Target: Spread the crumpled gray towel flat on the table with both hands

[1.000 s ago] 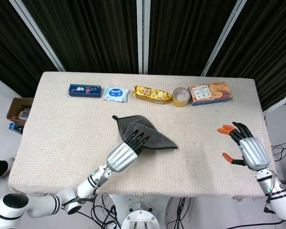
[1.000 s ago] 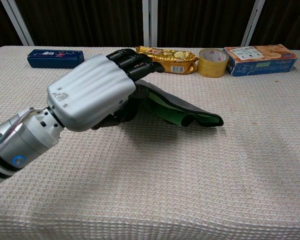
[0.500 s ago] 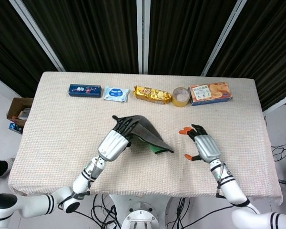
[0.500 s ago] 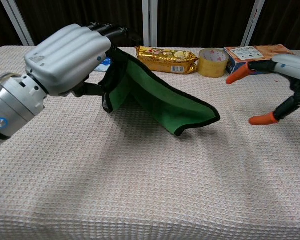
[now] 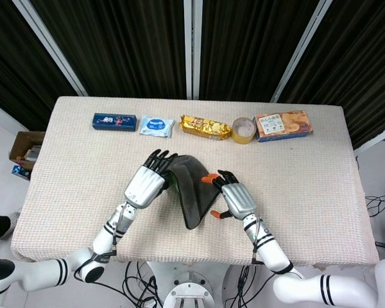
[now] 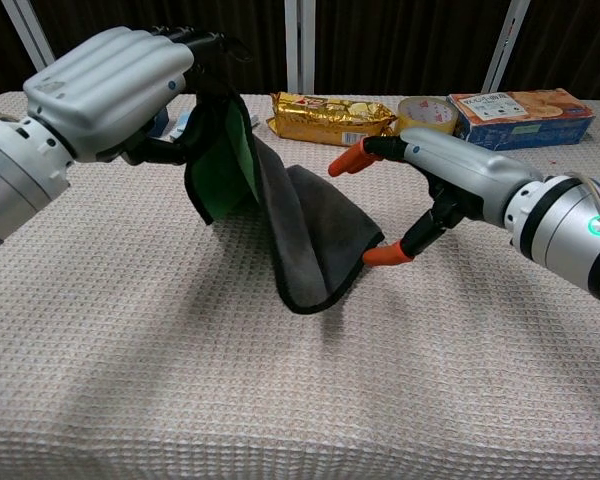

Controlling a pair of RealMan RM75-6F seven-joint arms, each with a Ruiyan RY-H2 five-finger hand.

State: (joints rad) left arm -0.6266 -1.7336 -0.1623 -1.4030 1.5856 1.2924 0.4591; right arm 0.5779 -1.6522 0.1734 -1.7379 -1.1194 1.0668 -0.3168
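Observation:
The gray towel [image 5: 194,190] with a green underside [image 6: 223,166] hangs in a fold from my left hand [image 5: 145,185], which grips its upper corner above the table [image 5: 70,173]. Its lower end droops onto the cloth-covered tabletop [image 6: 310,285]. In the chest view the left hand [image 6: 108,88] is at upper left. My right hand [image 5: 235,200] sits just right of the towel, fingers apart. Its orange fingertips [image 6: 346,161] reach over the fold, and its thumb tip lies by the towel's right edge. The right hand [image 6: 450,180] holds nothing that I can see.
Along the far edge stand a blue box [image 5: 114,121], a white wipes packet [image 5: 156,126], a gold snack packet [image 5: 205,127], a tape roll [image 5: 242,130] and an orange biscuit box [image 5: 283,124]. A cardboard box [image 5: 25,149] sits on the floor at left.
My left hand kept hold of the towel and lifted it, so it now hangs showing its green side. My right hand swept in from the right edge to the towel's side.

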